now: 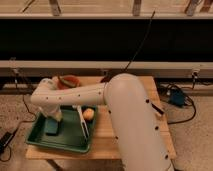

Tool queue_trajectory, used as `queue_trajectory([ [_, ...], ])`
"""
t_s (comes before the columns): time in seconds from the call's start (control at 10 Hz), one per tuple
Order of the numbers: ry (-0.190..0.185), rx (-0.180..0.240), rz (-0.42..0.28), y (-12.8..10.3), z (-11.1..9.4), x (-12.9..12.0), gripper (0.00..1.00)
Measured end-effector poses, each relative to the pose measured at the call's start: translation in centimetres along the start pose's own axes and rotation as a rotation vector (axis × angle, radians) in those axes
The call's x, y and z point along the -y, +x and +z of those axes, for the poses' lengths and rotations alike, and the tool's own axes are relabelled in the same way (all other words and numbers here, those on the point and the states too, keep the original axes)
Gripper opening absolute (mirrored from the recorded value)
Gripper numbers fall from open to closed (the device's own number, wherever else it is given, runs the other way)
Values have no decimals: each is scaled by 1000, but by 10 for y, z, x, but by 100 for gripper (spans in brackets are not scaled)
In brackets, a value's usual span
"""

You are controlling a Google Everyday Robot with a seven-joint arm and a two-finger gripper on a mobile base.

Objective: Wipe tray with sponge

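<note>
Camera view looked down on a wooden tabletop (127, 137) with the robot's big white arm reaching across it from the right toward the left. At the arm's far end the gripper (53, 117) pointed straight down into the green tray (75, 142), which sat on the tabletop's left part. Directly beneath it, flat on the tray floor near the left wall, lay the teal sponge (51, 128), its long axis running roughly from the far rim toward the near rim. From where I stood the gripper seemed to be bearing on the sponge's upper end, but whether the fingers were pinching it or merely pressed onto it I could not tell. A white-handled brush (82, 122) lay in the tray just right of the sponge, with a small yellowish object (88, 114) by the tray's right rim and an orange bowl (68, 81) beyond the tray. I judged a wiping stroke could run sideways across the open floor.
</note>
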Motion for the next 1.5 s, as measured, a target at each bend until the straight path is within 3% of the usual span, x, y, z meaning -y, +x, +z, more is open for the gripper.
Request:
queue_trajectory([
  [0.4, -8, 31, 1, -9, -3, -39, 0],
  [0.8, -47, 49, 90, 11, 8, -95, 0],
  [1.2, -55, 25, 151, 50, 13, -88, 0],
  [1.5, -48, 15, 133, 52, 12, -63, 0],
])
